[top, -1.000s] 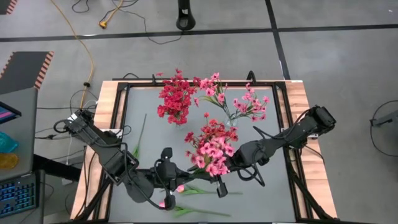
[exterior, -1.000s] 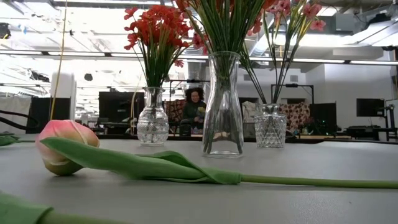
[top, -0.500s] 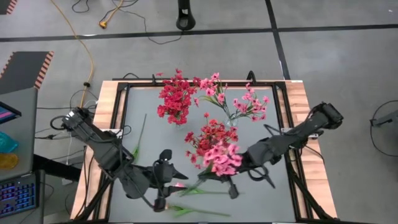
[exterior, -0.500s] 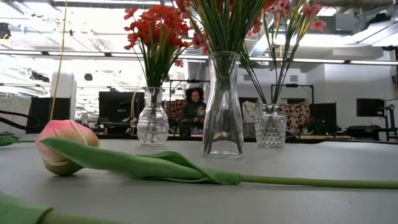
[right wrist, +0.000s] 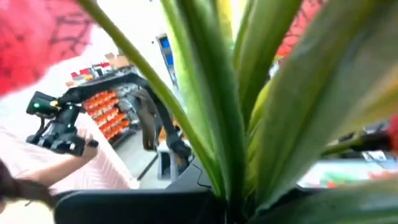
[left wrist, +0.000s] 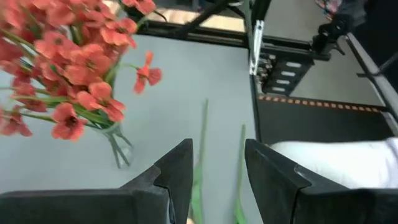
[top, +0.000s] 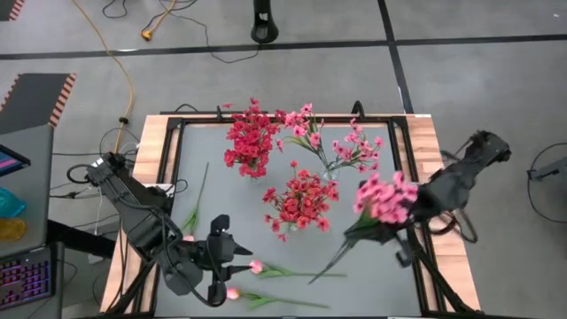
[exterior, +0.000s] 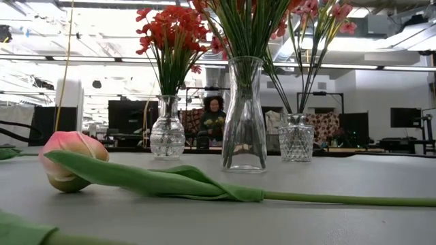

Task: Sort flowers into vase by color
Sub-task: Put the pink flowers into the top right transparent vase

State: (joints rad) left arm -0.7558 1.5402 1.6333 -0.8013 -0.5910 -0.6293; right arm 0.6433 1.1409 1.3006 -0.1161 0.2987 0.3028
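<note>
Counter (top: 213,146): grey top in a dark frame with wooden edges; both of my arms reach in from the left and right sides.

Right gripper (top: 409,215): raised at the right edge of the counter, closed on the stems of a light pink spray (top: 383,197). Blossoms sit just left of the gripper; the green stems trail down and leftward towards the counter. In my right wrist view the stems (right wrist: 217,118) fill the frame, clamped at the fingers.

Left gripper (top: 218,266): raised at the near left, fingers (left wrist: 177,174) parted about halfway, holding nothing.

Crimson bunch (top: 301,199): in the tall clear vase (exterior: 244,116), midway between my two grippers.

Red bunch (top: 250,137): in the round vase (exterior: 167,136), beyond the left gripper.

Pink sprays (top: 341,146): in the short cut-glass vase (exterior: 296,139), beyond and left of the right gripper.

Tulips: one bud (top: 256,266) just right of the left gripper, another (top: 232,293) just nearside of it, both lying flat.

Loose green stem (top: 198,197): on the counter beyond the left gripper.
</note>
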